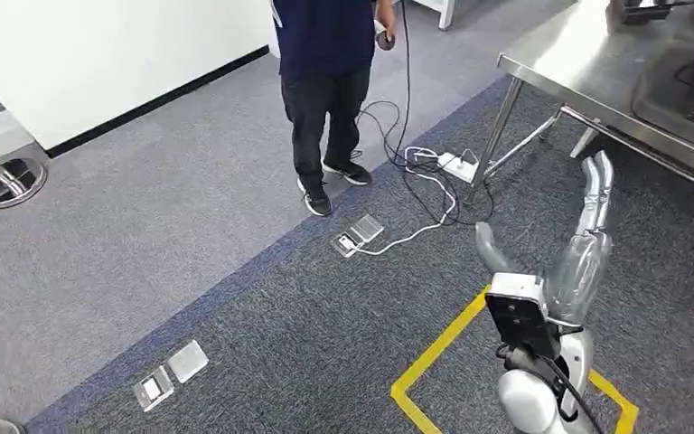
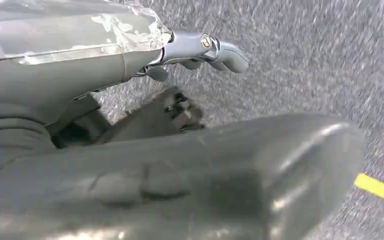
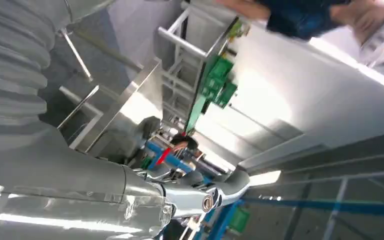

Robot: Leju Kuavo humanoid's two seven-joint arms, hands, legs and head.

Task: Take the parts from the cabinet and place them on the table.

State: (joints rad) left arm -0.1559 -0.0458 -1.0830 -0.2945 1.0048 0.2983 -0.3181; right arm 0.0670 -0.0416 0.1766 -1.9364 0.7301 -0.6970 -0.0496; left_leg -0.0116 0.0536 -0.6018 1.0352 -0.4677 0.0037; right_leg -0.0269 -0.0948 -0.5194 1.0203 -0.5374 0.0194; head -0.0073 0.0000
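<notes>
Glossy silver right hand (image 1: 594,194), steel table (image 1: 578,68), grey carpet (image 1: 190,226)

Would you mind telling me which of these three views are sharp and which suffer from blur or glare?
Head view: sharp and evenly lit, with mild sheen on the steel table. Left wrist view: the carpet is streaked with motion blur. Right wrist view: soft, with blown-out white glare across the wall.

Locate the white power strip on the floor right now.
Head view: the white power strip lies on the grey carpet beside the steel table's leg, right of the standing person's black shoes, cables trailing from it.
</notes>
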